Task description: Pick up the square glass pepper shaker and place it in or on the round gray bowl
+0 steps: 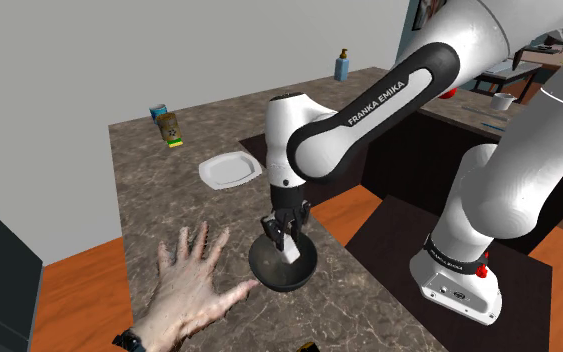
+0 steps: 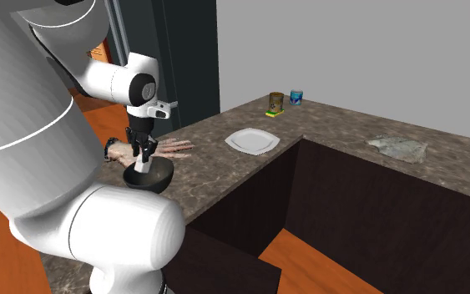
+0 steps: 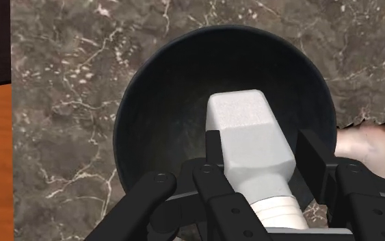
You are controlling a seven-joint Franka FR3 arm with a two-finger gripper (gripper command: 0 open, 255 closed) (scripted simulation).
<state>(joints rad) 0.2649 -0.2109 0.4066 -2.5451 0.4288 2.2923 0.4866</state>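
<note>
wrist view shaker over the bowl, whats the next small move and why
Probably open the black two-finger gripper and let go. It clasps the white square pepper shaker, whose lower end sits inside the rim of the round dark grey bowl, clear of its wall; the shoulder view puts the gripper at rim level. A human hand lies beside the bowl, so sideways travel seems unwise.

— What sort of place is shown?
— A home kitchen is suggested: a marbled L-shaped bench (image 2: 333, 125) is seen, with a white plate (image 2: 252, 140) and tins (image 2: 275, 102) set on it.
</note>
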